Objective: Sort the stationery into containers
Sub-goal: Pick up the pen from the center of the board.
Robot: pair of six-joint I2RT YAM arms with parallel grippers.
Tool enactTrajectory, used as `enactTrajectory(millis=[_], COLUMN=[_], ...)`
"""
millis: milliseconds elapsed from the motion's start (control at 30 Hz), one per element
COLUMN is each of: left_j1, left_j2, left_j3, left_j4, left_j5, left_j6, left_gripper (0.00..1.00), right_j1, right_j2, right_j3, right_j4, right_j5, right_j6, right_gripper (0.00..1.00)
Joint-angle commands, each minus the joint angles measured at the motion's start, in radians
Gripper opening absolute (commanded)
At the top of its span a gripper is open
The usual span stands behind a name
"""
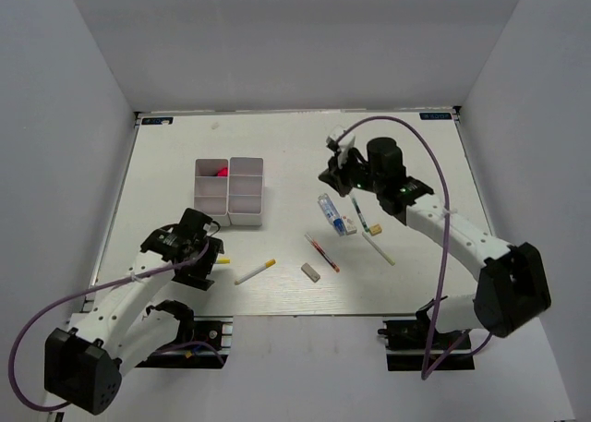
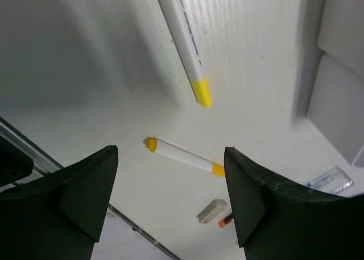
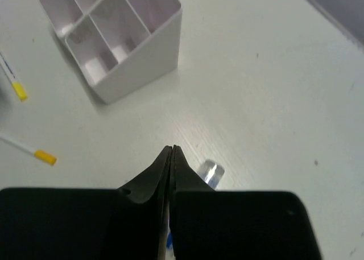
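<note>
The white organizer (image 1: 229, 191) stands left of centre with a pink item (image 1: 221, 172) in a back compartment. My left gripper (image 1: 205, 256) (image 2: 170, 151) is open and empty, low over a white, yellow-tipped pen (image 2: 185, 44) whose tip (image 1: 223, 259) shows beside it. A second yellow-ended pen (image 1: 255, 271) (image 2: 182, 155) and a grey eraser (image 1: 310, 272) (image 2: 211, 210) lie beyond. My right gripper (image 1: 332, 177) (image 3: 172, 150) is shut and empty, above the clear blue-capped tube (image 1: 334, 214) (image 3: 211, 172).
A red pen (image 1: 322, 253), a green pen (image 1: 358, 214), a beige eraser (image 1: 375, 229) and a thin white pen (image 1: 377, 247) lie right of centre. The organizer also shows in the right wrist view (image 3: 114, 38) and the left wrist view (image 2: 335, 72). The table's near edge is just behind my left gripper.
</note>
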Motion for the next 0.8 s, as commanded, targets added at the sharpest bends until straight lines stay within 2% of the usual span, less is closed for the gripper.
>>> enactTrajectory(millis=[0, 33, 233, 400, 533, 600, 767], left_j1=[0.004, 0.013, 0.023, 0.060, 0.096, 0.112, 0.162], left_j2=[0.023, 0.034, 0.089, 0.181, 0.227, 0.238, 0.238], left_j3=[0.005, 0.005, -0.046, -0.032, -0.005, -0.005, -0.081], left_j4=[-0.024, -0.007, 0.105, 0.179, 0.179, 0.179, 0.183], left_j5=[-0.081, -0.095, -0.086, -0.077, -0.086, -0.086, -0.066], left_j6=[-0.085, -0.097, -0.137, -0.137, -0.137, -0.137, -0.128], left_gripper=[0.85, 0.87, 0.85, 0.83, 0.77, 0.74, 0.73], right_j1=[-0.035, -0.052, -0.085, -0.115, -0.125, -0.130, -0.142], right_j2=[-0.118, -0.149, -0.268, -0.327, -0.354, -0.361, -0.370], right_j3=[-0.075, -0.133, -0.243, -0.258, -0.267, -0.270, -0.270], right_j4=[0.001, -0.009, -0.067, -0.156, -0.176, -0.180, -0.188], right_j5=[0.022, 0.018, 0.007, -0.002, -0.005, -0.010, -0.017], right_j6=[0.013, 0.010, -0.024, -0.058, -0.064, -0.055, -0.039], right_gripper=[0.00, 0.00, 0.00, 0.01, 0.01, 0.05, 0.05])
